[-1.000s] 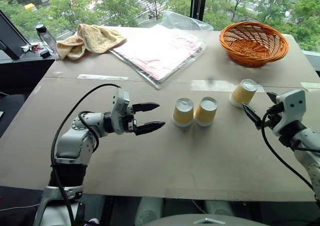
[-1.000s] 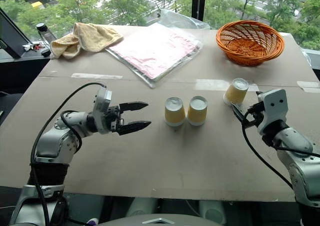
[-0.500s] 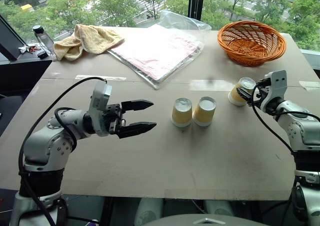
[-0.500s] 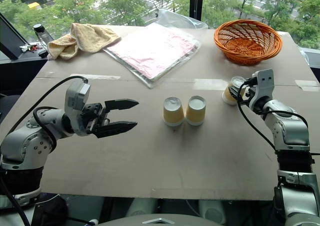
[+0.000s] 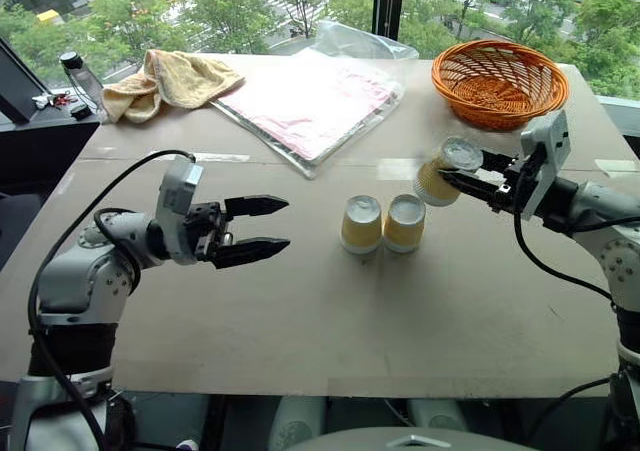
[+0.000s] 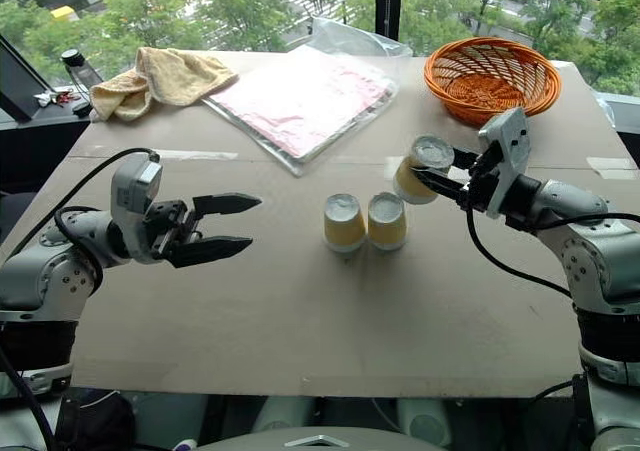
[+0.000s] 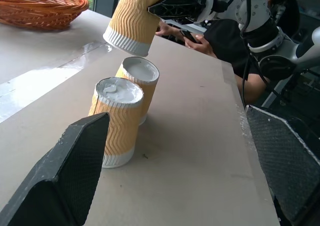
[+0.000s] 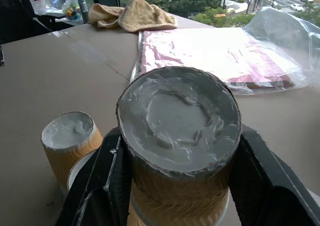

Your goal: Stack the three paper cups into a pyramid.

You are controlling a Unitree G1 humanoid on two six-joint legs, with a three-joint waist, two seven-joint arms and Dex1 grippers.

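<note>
right gripper (image 5: 452, 174) is clamped on one paper cup (image 5: 438, 174), holding it clear of the bench (image 5: 330, 311), tilted, base up and toward the right, rim end lower. the held cup hangs just above and to the right of the other two cups, not touching them as far as the left wrist view shows. black fingers (image 8: 107, 186) press the ribbed sides of the cup on both flanks.

two remaining cups stand upside down on the bench, side by side and touching or nearly so: left cup (image 5: 361, 224), right cup (image 5: 405, 222), white bases up.

left gripper (image 5: 270, 225) hovers over the bench to the left of the pair, pointing toward them, jaws spread wide, nothing between them. clear gap between its fingertips and the left cup.

at the far edge of the bench: orange wicker basket (image 5: 499, 83) far right, pink sheet in a clear plastic sleeve (image 5: 315, 99) in the middle, yellow towel (image 5: 172, 79) far left, a small bottle (image 5: 76, 74) beside it.
</note>
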